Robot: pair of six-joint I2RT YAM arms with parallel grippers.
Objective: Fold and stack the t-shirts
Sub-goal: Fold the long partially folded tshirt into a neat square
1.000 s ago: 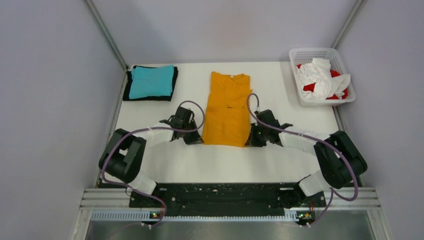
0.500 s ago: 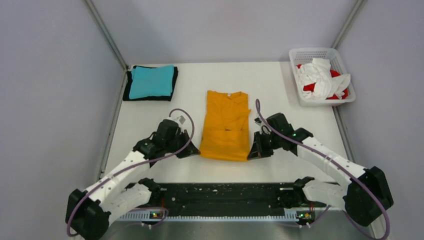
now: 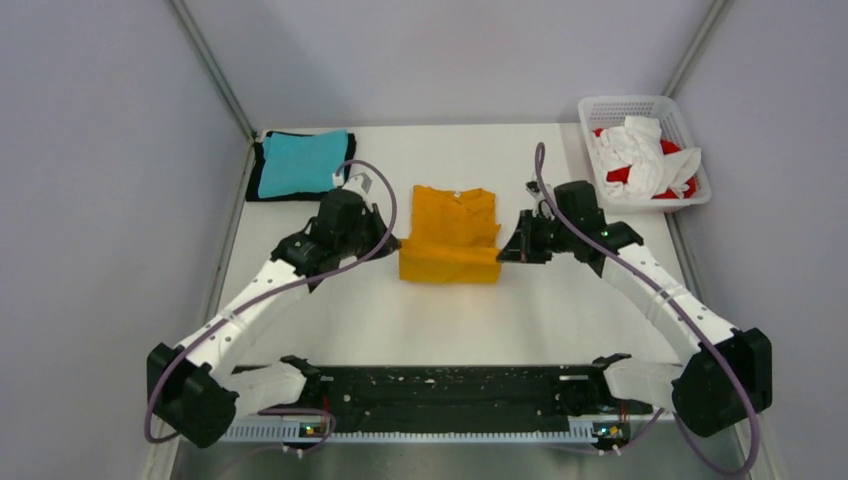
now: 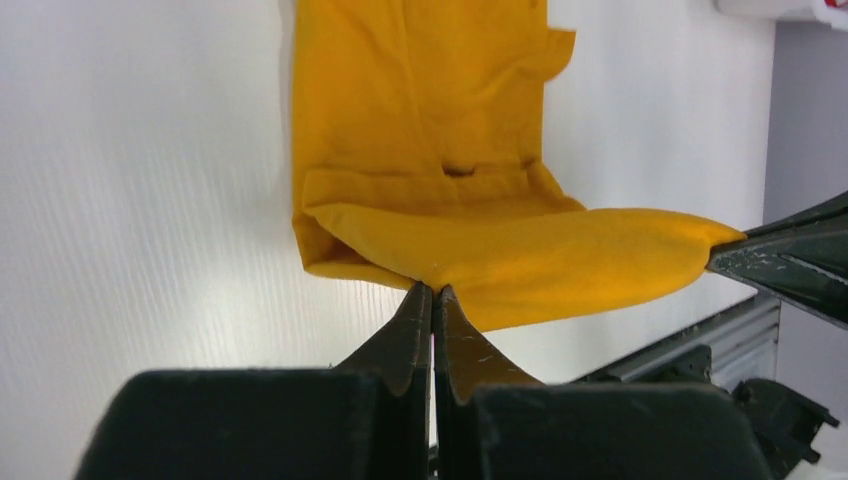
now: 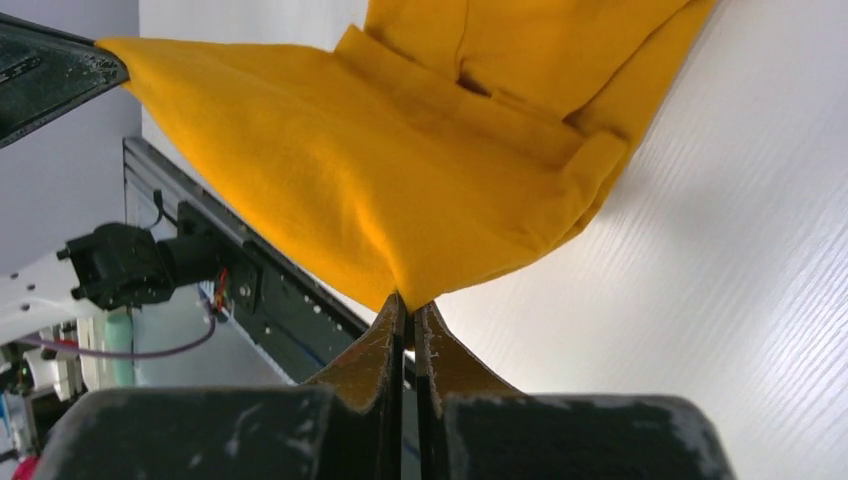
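At surface centre, L end effector & R end effector clamped on orange-yellow t-shirt hem corners; risk: slip from thin pinch, skewed fold.

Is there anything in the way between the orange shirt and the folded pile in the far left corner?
Only my left arm. The left gripper and right gripper pinch lifted corners of the orange shirt, and only bare table lies between it and the teal shirt topping the pile, apart from the left arm itself.

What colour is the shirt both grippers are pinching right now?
Plain orange-yellow, no pattern. The t-shirt shows best in the left wrist view.
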